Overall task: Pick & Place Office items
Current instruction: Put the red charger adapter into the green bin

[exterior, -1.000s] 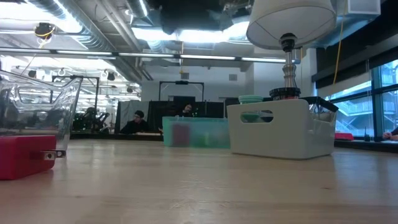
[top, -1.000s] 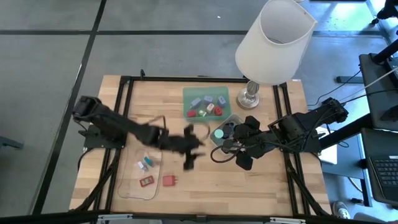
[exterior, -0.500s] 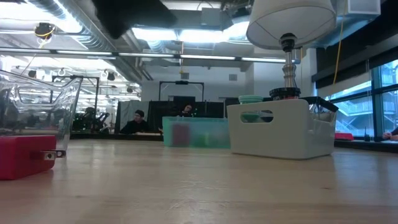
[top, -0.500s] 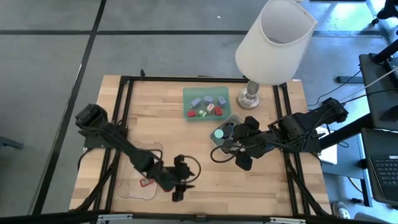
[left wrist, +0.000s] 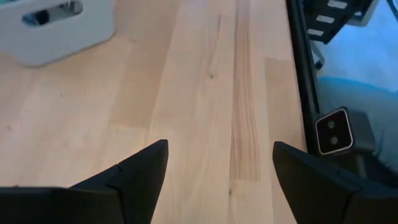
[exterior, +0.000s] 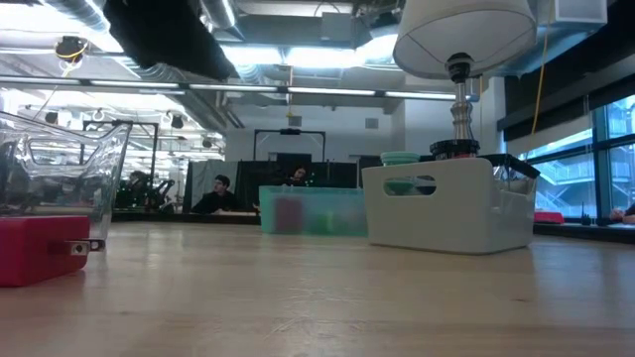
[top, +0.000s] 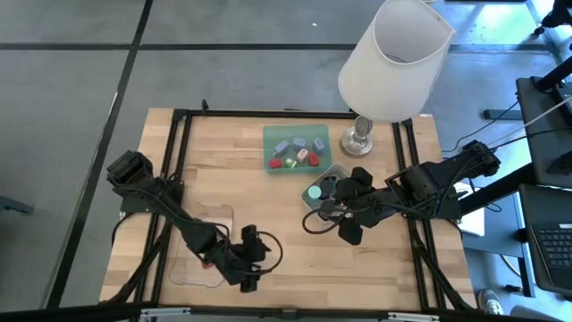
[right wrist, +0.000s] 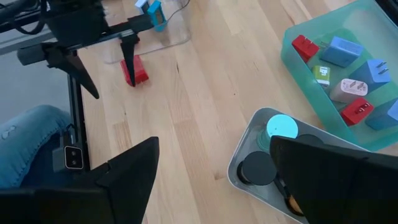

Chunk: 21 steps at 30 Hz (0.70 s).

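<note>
A red block point(right wrist: 134, 70) with a metal prong lies on the table beside the clear tray point(right wrist: 163, 32); the low view shows the block point(exterior: 40, 248) resting flat. My left gripper point(right wrist: 112, 84) stands open over it near the table's front edge, and in the high view this gripper point(top: 250, 275) hides the block. Only bare wood shows between the fingers in the left wrist view. My right gripper point(top: 345, 204) hangs open beside the grey tray point(right wrist: 239, 168), which holds a teal disc point(right wrist: 281, 127) and black caps point(right wrist: 256, 167). My left gripper has one finger point(right wrist: 129, 53) pointing down at the red block's top edge point(right wrist: 132, 62). The other finger point(right wrist: 79, 78) stands apart, toward the table's near edge. Whether the first finger touches the block cannot be told.
A green tray point(top: 297, 150) at the back holds red, blue-grey and small labelled pieces. The clear tray point(top: 201, 255) holds a blue piece and a red card. A white-shaded lamp point(top: 393, 58) stands at the back right. A person's jeans point(right wrist: 25, 134) show beyond the near edge.
My left gripper has swung from the table's middle toward the near edge and a little left, coming down over the red block beside the clear tray. The block has stayed where it was. My right arm has kept still.
</note>
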{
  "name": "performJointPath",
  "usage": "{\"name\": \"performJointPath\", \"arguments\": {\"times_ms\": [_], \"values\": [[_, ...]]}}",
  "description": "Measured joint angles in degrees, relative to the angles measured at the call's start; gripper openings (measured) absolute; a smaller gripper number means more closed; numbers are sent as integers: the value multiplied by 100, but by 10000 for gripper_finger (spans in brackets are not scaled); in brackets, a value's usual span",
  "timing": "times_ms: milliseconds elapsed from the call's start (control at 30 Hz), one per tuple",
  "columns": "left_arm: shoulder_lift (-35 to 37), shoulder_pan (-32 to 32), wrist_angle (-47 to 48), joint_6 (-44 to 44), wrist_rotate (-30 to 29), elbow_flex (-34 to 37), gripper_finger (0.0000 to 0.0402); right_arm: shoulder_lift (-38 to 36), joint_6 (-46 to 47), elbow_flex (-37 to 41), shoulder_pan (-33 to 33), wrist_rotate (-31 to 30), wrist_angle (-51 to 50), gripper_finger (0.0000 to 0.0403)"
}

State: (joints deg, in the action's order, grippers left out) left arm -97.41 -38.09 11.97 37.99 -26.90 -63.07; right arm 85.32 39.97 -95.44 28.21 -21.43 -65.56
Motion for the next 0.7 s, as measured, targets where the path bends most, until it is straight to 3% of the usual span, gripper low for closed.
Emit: {"name": "performJointPath", "arguments": {"times_ms": [167, 433, 567, 700], "values": [[2, 1, 286, 422, 257, 0, 309, 0, 1, 0, 0, 0, 0, 310], [0, 302, 1287, 1083, 1561, 0, 317, 0, 0, 0, 0, 0, 0, 310], [0, 461, 1582, 1093, 2211, 0, 316, 0, 0, 0, 0, -2, 0, 310], [-4, 542, 1635, 905, 2470, 0, 317, 0, 0, 0, 0, -2, 0, 310]]}}
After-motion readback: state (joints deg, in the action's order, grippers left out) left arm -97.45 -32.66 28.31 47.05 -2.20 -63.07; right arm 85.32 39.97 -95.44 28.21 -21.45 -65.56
